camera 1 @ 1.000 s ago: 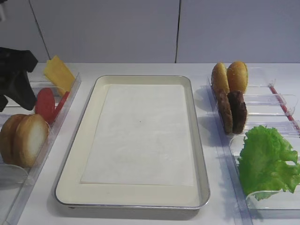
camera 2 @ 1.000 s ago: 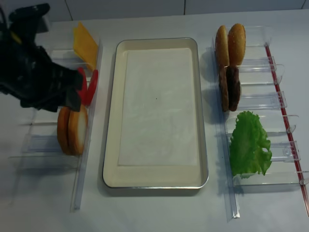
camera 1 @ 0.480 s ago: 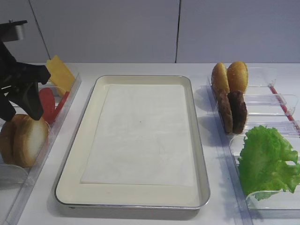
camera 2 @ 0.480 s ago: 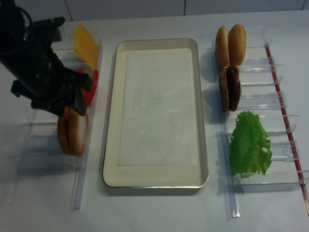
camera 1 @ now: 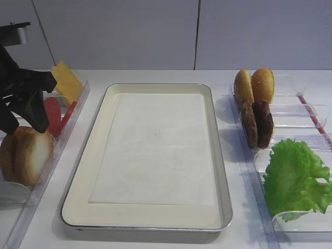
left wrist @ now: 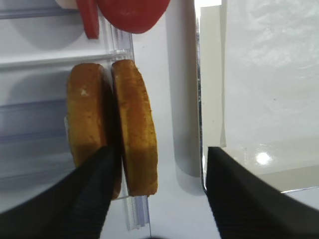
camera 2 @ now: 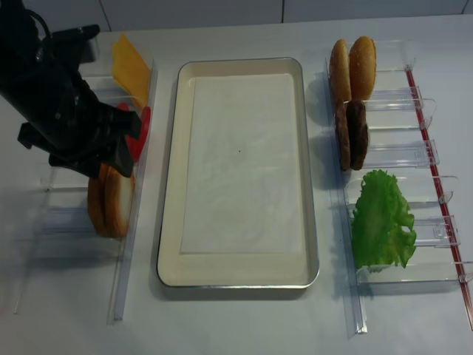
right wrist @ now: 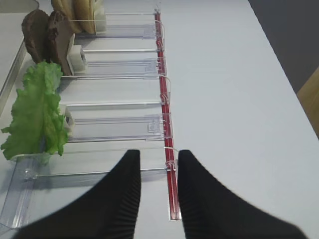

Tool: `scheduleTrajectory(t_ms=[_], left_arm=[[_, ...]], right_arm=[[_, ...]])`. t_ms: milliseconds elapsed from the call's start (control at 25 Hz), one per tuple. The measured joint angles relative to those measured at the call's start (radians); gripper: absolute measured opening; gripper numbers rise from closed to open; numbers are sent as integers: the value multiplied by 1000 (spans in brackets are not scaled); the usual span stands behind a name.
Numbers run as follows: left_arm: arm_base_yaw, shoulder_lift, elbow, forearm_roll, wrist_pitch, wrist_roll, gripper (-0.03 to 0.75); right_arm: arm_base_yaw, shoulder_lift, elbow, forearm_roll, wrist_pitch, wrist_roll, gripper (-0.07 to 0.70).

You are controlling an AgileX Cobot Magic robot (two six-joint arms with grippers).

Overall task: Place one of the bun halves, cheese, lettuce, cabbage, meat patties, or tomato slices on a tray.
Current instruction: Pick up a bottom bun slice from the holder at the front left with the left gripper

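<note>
Two bun halves stand on edge in the left clear bin. My left gripper hangs open over them, its jaws on either side of the pale-faced half nearest the tray, one finger in the gap between the buns. The tray holds only its paper liner. Cheese and tomato slices stand behind the buns. On the right are meat patties and lettuce. My right gripper is open and empty near the lettuce bin. No cabbage is in view.
Two domed brown buns stand behind the patties. Clear plastic bins with dividers run down both sides of the tray. A red strip edges the right bins. The left arm rises over the left bins.
The left gripper has swung right and down from beside the tomato slices to over the bun halves, then settled slightly lower. Nothing else has moved.
</note>
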Motion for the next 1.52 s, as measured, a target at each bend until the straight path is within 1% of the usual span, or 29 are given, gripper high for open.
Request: scheduleTrajectory(t_ms=[640,1120,1280,1400,1520], left_arm=[[-9,5,0,-1,0,6,377],[-9,81,-2,15,-3,-16,372],[-9,107,-2,15,-5,-17,326],[-9,111,-2,18,-7,-17,275],[-9,111,-2,24,-7,-17,207]], right_arm=[[0,0,0,0,0,0,241],[0,0,0,0,0,0,241],[0,0,0,0,0,0,241],[0,0,0,0,0,0,241],[0,0,0,0,0,0,241]])
